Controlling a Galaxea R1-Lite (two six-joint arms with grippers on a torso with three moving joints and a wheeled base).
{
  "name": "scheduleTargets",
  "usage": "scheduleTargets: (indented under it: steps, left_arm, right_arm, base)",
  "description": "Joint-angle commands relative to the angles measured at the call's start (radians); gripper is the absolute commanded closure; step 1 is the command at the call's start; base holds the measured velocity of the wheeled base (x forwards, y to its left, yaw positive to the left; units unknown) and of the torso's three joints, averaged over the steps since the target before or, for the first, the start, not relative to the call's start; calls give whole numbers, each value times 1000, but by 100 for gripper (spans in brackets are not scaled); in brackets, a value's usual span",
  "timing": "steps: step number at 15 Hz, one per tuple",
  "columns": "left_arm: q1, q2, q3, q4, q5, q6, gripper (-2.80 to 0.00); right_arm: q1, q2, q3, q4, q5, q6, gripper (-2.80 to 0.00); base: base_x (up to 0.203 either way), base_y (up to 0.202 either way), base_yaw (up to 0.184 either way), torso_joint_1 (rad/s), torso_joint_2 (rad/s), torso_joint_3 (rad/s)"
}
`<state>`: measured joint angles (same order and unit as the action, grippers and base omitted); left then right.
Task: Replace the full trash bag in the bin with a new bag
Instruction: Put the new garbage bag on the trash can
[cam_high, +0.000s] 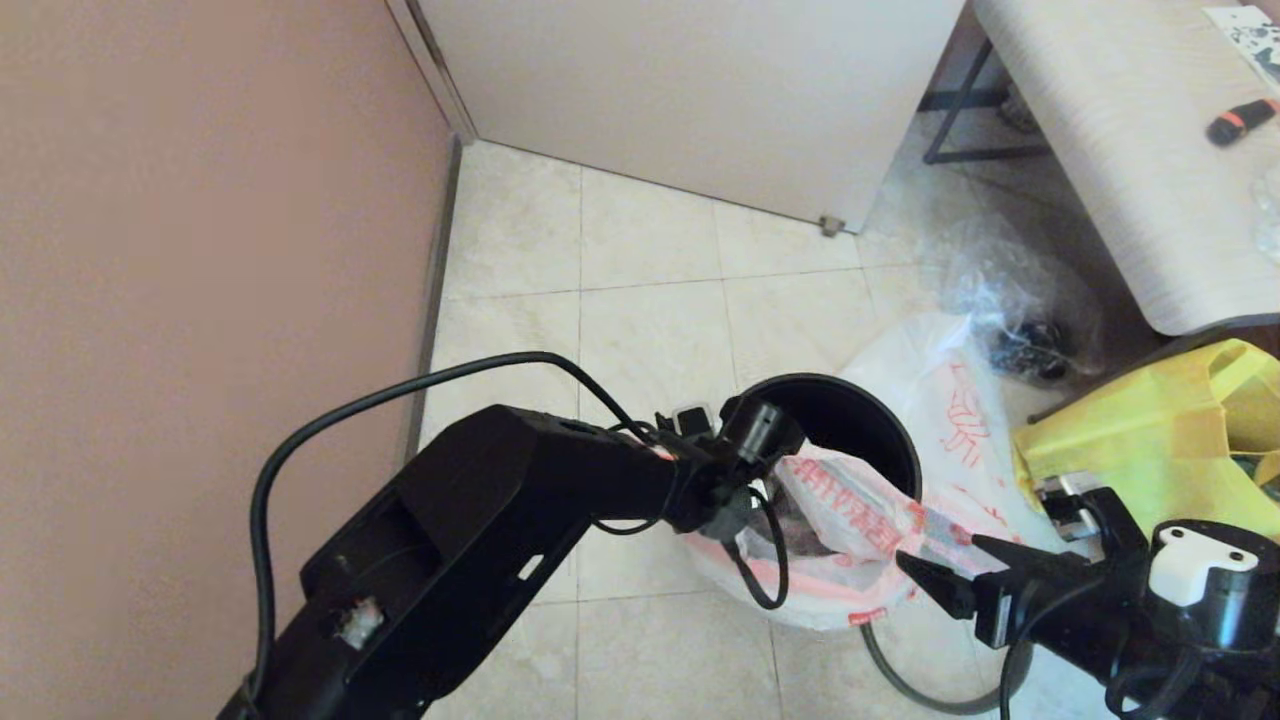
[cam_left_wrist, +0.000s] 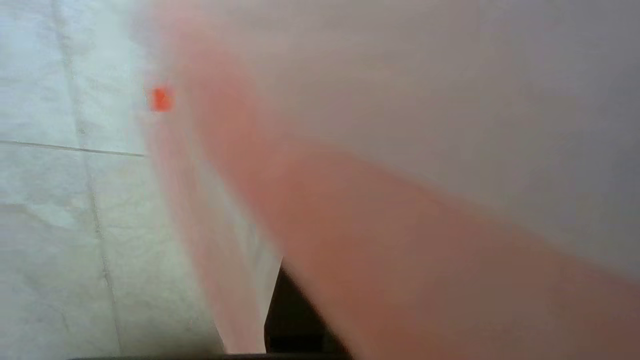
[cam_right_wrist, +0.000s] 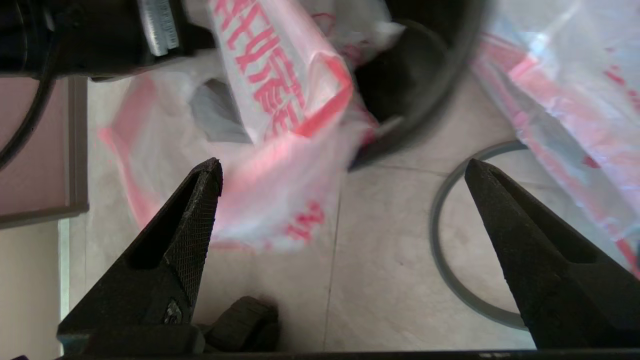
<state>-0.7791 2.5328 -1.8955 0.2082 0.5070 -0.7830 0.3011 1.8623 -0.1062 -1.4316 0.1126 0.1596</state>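
While the grey hoop (cam_high: 925, 690) lies on floor, the yellow bag (cam_high: 1150, 440) flanks the bin (cam_high: 860, 420).

Looks like a corner of somebody's home or a small office — cream floor tiles (cam_high: 650, 330), a pinkish wall (cam_high: 200, 250), a pale door (cam_high: 700, 90) with a stopper, and a wood-grain table (cam_high: 1130, 150) on metal legs — bags dumped beneath it.
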Motion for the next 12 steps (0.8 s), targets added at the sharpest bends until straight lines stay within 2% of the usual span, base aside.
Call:
scheduleTargets:
  steps: [1,5,10,11,12]
  left_arm:
    - [43,-50,53,1,5,-11,0]
    - [110,-139,235,-38,-3,-35,0]
    - [116,-221,446,-161,2,-29,0]
    - [121,-230,475,-207,2,-24,0]
    - [126,-239,492,-237,1,5,0]
  right_arm:
    - [3,-47,-7,21,-10,0,-280]
    - [81,-55,-164,218,-113,-5,-280]
    - [183,-100,-424,576,-157,-56,-280]
    - [196,-102,-456,636,-163,-62,0]
    - [218,-100,-480,680,-184,-82,0]
  base:
    - [0,0,0,0,0,0]
    - [0,0,0,0,0,0]
    - [0,0,0,0,0,0]
    - [0,0,0,0,0,0]
    - [0,0,0,0,0,0]
